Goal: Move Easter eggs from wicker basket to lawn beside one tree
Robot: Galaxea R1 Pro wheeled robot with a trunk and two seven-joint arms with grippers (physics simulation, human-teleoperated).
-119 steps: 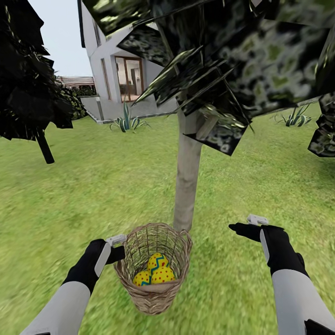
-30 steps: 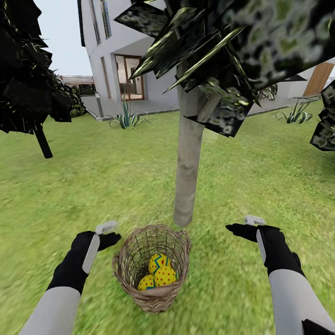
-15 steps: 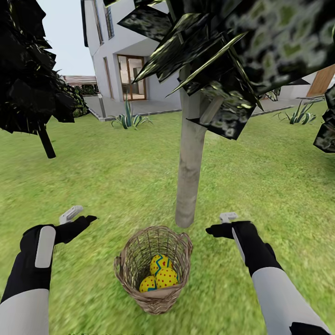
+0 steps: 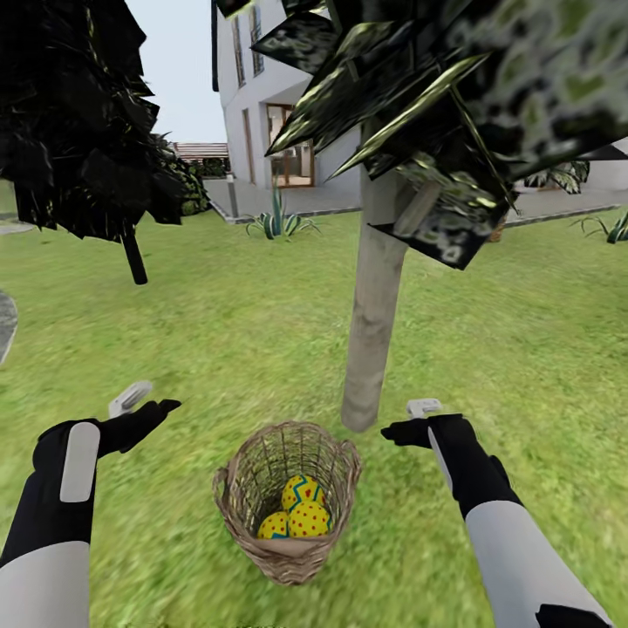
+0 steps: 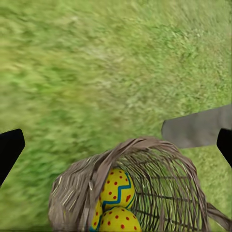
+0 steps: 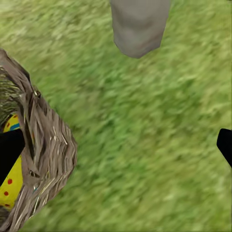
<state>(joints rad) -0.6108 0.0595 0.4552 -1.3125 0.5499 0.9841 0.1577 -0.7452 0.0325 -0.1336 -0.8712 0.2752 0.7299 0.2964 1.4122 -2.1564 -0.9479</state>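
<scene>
The wicker basket stands upright on the lawn, just in front of the pale trunk of the tree. The three Easter eggs, yellow with teal zigzags and red dots, lie inside it. My left gripper hovers open to the left of the basket, apart from it. On the other side my right gripper is open too, close to the trunk's foot. The left wrist view looks down on the basket, three eggs and the trunk. The right wrist view catches the basket's wall and the trunk.
A thin black-trunked dark tree stands at the back left. Behind the lawn are a white house and spiky plants. A grey paved patch touches the left edge. The tree's dark leaves hang overhead.
The left gripper has drawn away from the basket's rim to the left, and the right gripper has come inward. The head view has panned; basket and eggs rest as before.
</scene>
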